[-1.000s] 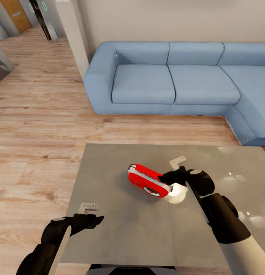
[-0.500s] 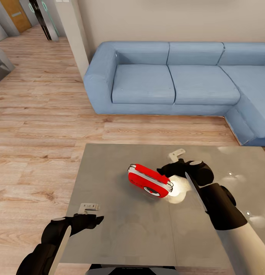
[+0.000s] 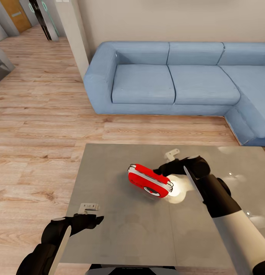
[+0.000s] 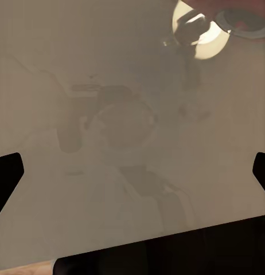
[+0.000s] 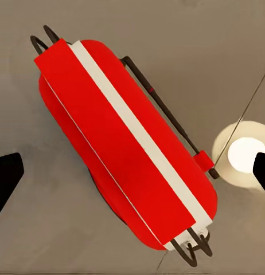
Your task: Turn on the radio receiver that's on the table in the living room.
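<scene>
Since a second ago the right pincer (image 3: 165,162) has drawn back and up from the radio receiver (image 3: 149,180), from against its right end to a spot over its far edge, and the right forearm has swung further over the surface (image 3: 109,229). Neither the radio nor the left arm has shifted.

The radio receiver lies near the middle of the glossy grey surface, resting at a slant with its long axis running diagonally, its red body crossed by a white trim band and its round dial facing the robot. A bright round reflection of a lamp (image 3: 177,188) sits on the surface just beside the radio's right end.

From the right wrist camera the radio receiver (image 5: 127,143) lies directly beneath, its thin dark wire handle along one long side, and the two dark fingertips (image 5: 6,177) stand wide apart at either edge of the picture with nothing between them.

The left pincer (image 3: 90,214) hovers over the near left corner of the surface, well apart from the radio; its fingertips (image 4: 6,172) are likewise spread wide and hold nothing.

Beyond the surface runs light wood floor (image 3: 40,126), then a blue L-shaped sofa (image 3: 166,80) against a beige wall (image 3: 166,19).
</scene>
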{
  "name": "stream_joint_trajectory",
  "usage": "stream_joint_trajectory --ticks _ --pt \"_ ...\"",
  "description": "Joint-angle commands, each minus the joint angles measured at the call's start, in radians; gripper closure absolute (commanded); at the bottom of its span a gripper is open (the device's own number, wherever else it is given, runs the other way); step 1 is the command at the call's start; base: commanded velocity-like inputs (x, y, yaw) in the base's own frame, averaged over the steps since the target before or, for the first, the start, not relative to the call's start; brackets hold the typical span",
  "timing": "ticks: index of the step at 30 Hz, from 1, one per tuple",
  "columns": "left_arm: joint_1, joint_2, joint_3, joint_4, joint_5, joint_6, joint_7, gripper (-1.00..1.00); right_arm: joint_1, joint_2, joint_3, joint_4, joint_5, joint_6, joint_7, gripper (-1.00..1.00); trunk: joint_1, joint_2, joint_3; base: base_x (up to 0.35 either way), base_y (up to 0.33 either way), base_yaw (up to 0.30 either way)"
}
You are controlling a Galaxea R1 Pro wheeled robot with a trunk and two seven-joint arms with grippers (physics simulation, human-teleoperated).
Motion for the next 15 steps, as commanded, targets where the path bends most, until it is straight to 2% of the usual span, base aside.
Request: stream_joint_trajectory --ticks 1,8,15 --pt "0.000 0.000 0.000 0.000 0.000 0.000 0.000 -1.00 -0.002 0.000 0.000 0.006 0.000 0.000 0.001 -1.00 0.000 0.000 0.000 0.000 0.000 0.000" --pt "0.000 -0.001 0.000 0.000 0.000 0.000 0.000 -1.00 -0.039 0.001 0.000 0.097 0.001 0.000 0.007 -1.00 0.000 0.000 0.000 0.000 0.000 0.000" --pt "0.000 -0.001 0.000 0.000 0.000 0.000 0.000 -1.00 -0.106 0.016 0.001 0.241 0.002 0.000 0.008 -1.00 0.000 0.000 0.000 0.000 0.000 0.000"
